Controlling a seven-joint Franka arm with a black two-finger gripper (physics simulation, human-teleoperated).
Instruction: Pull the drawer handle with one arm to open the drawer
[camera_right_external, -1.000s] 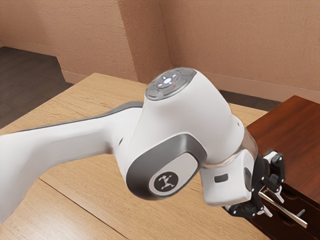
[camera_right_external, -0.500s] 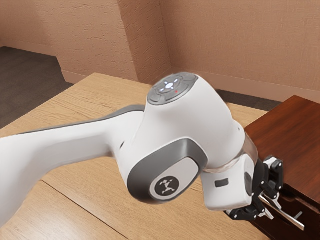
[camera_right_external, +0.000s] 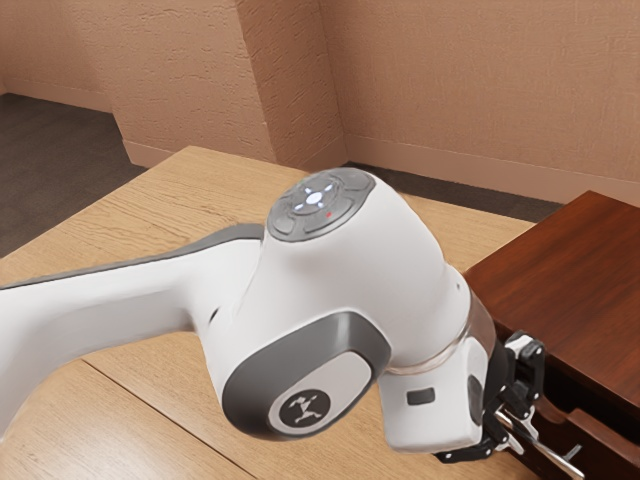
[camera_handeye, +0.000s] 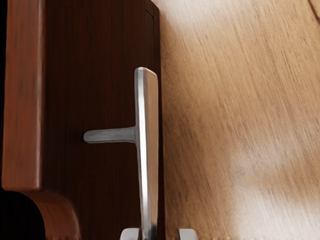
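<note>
— While your gripper (camera_right_external: 512, 425) sits right at the handle (camera_handeye: 146, 150), you are in the pulling step. The silver bar runs straight out from under your hand, on the front of the drawer (camera_handeye: 100, 75).

— Is your pincer squeezing the bar? I cannot tell from here. You should check that first.

— And where is your drawer now?

— It is right under the top of the dark wood cabinet (camera_right_external: 570, 280), at the exterior view's right, on the table (camera_right_external: 150, 230). I think its front sticks out a little from the cabinet, with a dark gap behind it. So you look partway done.

— What should you do next?

— Pull straight back, away from the cabinet, toward the exterior view's left. Go slow and level, so the bar does not slip out and the drawer does not jam.

— What will you find inside the drawer?

— It is too dark in there to tell.
</note>
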